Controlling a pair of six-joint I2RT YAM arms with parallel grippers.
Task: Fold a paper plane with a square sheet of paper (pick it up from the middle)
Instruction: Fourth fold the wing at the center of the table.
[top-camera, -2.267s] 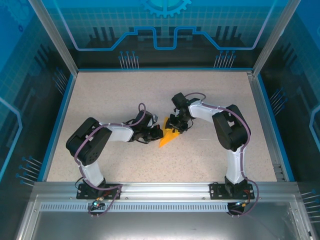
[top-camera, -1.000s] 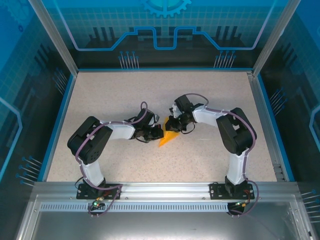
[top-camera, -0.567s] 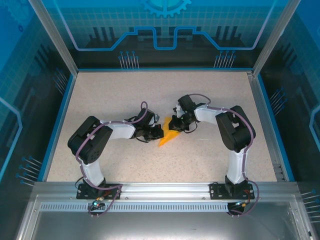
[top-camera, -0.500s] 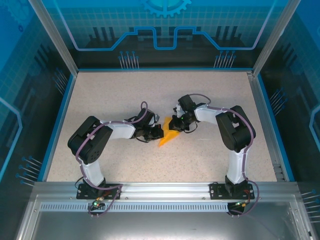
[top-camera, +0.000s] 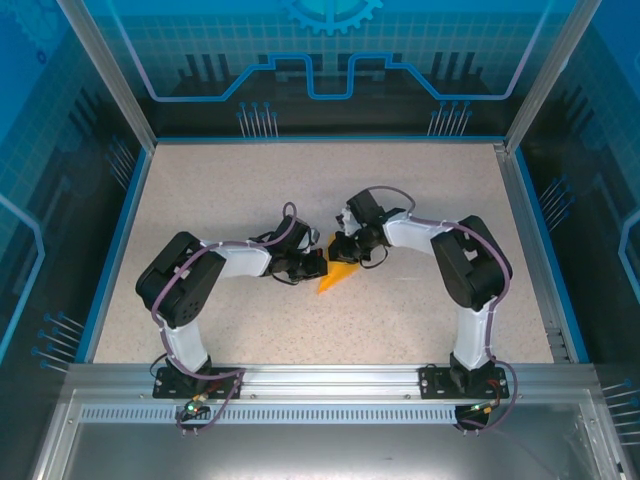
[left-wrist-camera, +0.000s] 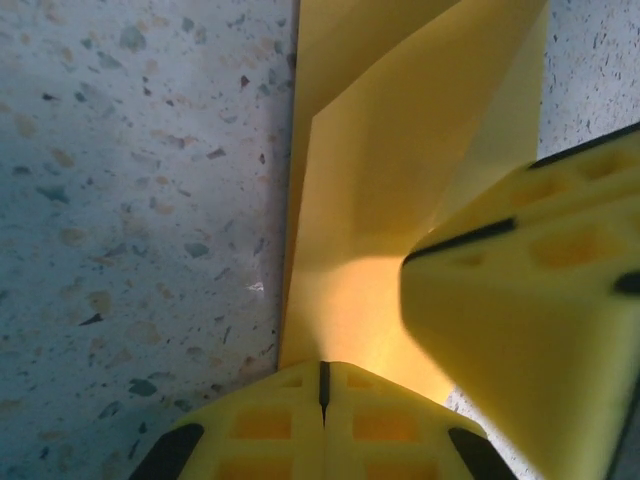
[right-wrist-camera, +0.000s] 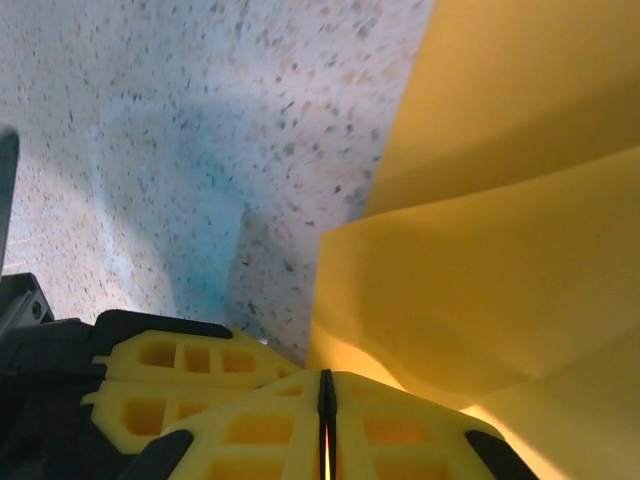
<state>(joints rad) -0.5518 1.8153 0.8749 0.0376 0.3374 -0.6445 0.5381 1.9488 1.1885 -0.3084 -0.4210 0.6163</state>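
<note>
The folded orange paper plane (top-camera: 337, 274) lies at the table's middle, its sharp tip pointing toward the near left. My left gripper (top-camera: 318, 265) is shut, and its tips rest on the plane's left side. In the left wrist view the paper (left-wrist-camera: 400, 170) runs under the closed left gripper (left-wrist-camera: 322, 366), with a raised flap beyond it. My right gripper (top-camera: 339, 252) is nearly shut, at the plane's far end. In the right wrist view the nearly closed right gripper (right-wrist-camera: 325, 376) touches the creased paper (right-wrist-camera: 500, 200). I cannot tell whether either pinches a layer.
Speckled tabletop (top-camera: 250, 190) spreads all round the plane, bounded by a blue rim (top-camera: 130, 220) and glass walls. The two grippers nearly touch: the right gripper's fingers (left-wrist-camera: 530, 320) crowd the left wrist view, and the left gripper's fingers (right-wrist-camera: 170, 385) sit beside the right one.
The right gripper has slid back and forth along the plane's far end and now sits slightly further left. The left gripper and the plane have hardly moved.
</note>
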